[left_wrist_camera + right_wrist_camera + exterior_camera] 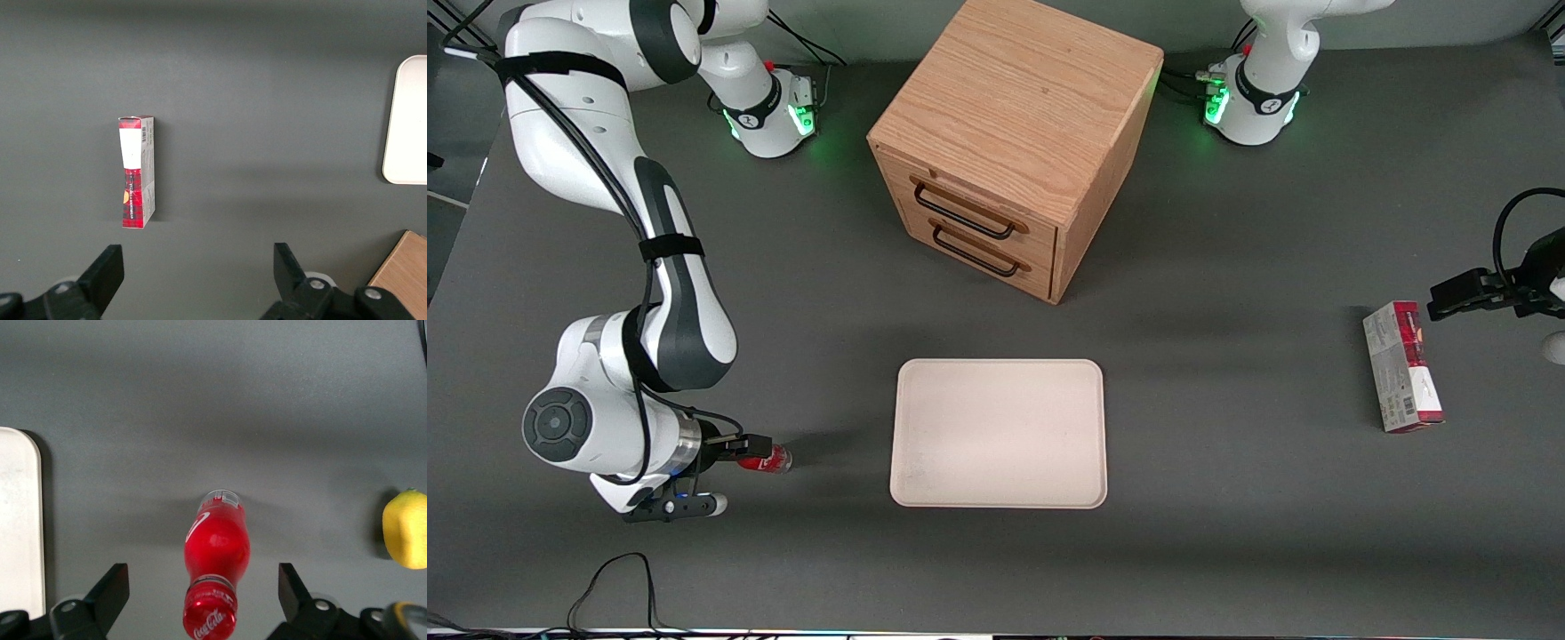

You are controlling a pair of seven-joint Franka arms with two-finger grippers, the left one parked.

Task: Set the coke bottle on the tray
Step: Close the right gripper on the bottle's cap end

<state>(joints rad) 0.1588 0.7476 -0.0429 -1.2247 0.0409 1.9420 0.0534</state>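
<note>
The coke bottle (217, 550) is small and red with white script on its cap, and it stands upright on the dark table. My right gripper (203, 595) hangs straight above it, open, with one black finger (110, 590) on each side of the cap and not touching it. In the front view the gripper (749, 446) and the coke bottle (775, 460) are at the working arm's end of the table. The cream-white tray (996, 436) lies flat beside them, a short gap away toward the table's middle. Its rounded edge (20, 520) also shows in the right wrist view.
A yellow lemon-like lump (405, 528) sits on the table close to the bottle, away from the tray. A wooden cabinet (1005, 151) with two drawers stands farther from the front camera than the tray. A red-and-white carton (1400, 366) lies toward the parked arm's end.
</note>
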